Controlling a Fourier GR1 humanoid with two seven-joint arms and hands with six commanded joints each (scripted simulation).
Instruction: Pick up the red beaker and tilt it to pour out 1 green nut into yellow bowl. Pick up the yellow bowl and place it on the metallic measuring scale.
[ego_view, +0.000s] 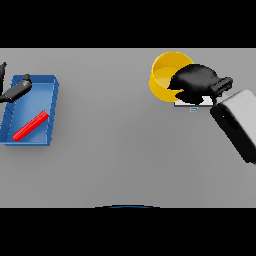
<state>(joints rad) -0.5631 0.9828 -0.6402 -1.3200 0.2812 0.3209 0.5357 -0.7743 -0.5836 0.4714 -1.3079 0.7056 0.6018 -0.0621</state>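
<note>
The bowl (164, 75), yellow, is seen near the far edge of the desk (125, 145), right of its middle. The right hand (196, 82) is laid over the bowl's right rim, its dark fingers curled round that rim, so the bowl is gripped. Just beneath the hand a thin pale plate, the scale (192, 104), is partly shown; the bowl's near right edge appears to overlap it, though whether the bowl rests on it or is held above it cannot be told. The right arm (239, 122) is brought in from the right edge.

A blue tray (50, 107) is set at the left edge of the desk. A red beaker (30, 125) is lying on its side in the tray. The left hand (15, 91) is seen over the tray's far left corner; whether its fingers are open or closed cannot be told.
</note>
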